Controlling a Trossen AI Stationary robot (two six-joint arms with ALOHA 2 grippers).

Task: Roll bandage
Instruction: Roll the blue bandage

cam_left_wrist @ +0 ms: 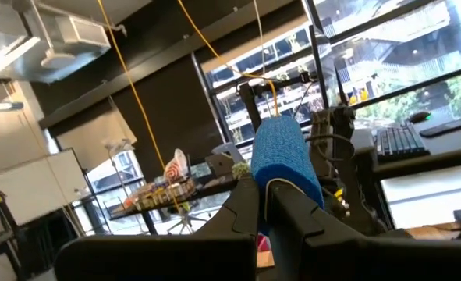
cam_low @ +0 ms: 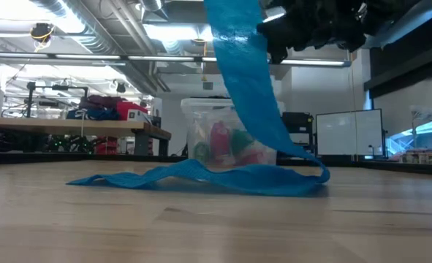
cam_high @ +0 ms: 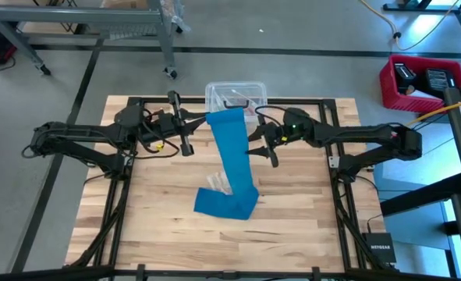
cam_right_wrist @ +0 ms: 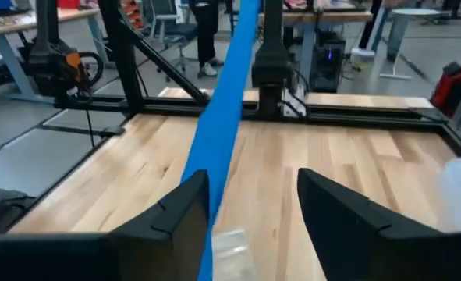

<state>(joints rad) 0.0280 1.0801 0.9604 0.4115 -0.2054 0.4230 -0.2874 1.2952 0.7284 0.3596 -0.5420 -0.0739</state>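
Bright overhead lighting, window glare, soft blur

Grey floor, red crate, ceiling ducts.

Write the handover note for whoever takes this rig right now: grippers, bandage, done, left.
Left gripper: shut on the bandage, holding its upper end raised near the clear lidded box.
Right gripper: open, beside the hanging band, not gripping it.
Bandage: hangs from the left gripper down to the table, its lower end lying folded there beside a small clear bag.
Done: one end lifted; a wrapped part shows at the left fingers.
Left: roll up the long loose length.
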